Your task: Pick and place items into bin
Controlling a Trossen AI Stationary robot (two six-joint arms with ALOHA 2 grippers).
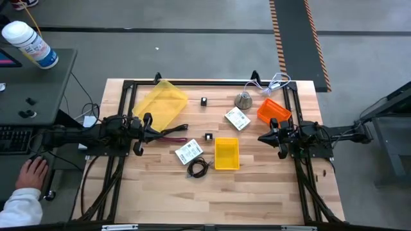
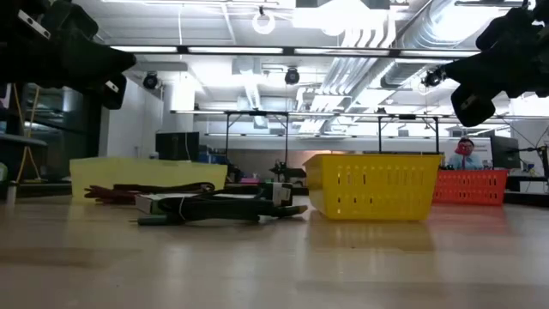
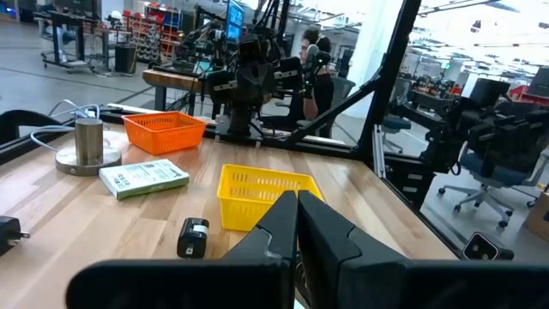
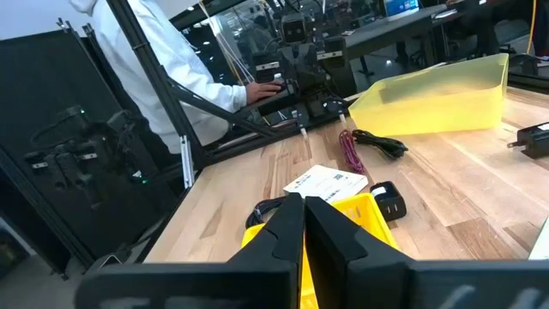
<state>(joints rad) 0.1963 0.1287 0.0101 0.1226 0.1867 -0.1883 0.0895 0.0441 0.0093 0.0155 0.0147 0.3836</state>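
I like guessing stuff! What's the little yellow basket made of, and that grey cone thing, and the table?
The little yellow basket looks like matte plastic: bright even colour, slotted moulded walls. The grey cone thing seems metal, with a dull brushed sheen. The table looks like pale wood, showing plank seams and grain.

Lighting bright, even, from ceiling strip lights (image 2: 257, 50) overhead; these blow out to white glare in low view. Shadows on wooden table (image 1: 257, 186) faint, soft. Low view: table just before the yellow basket (image 2: 373, 184) blurred; room behind the basket hazy.
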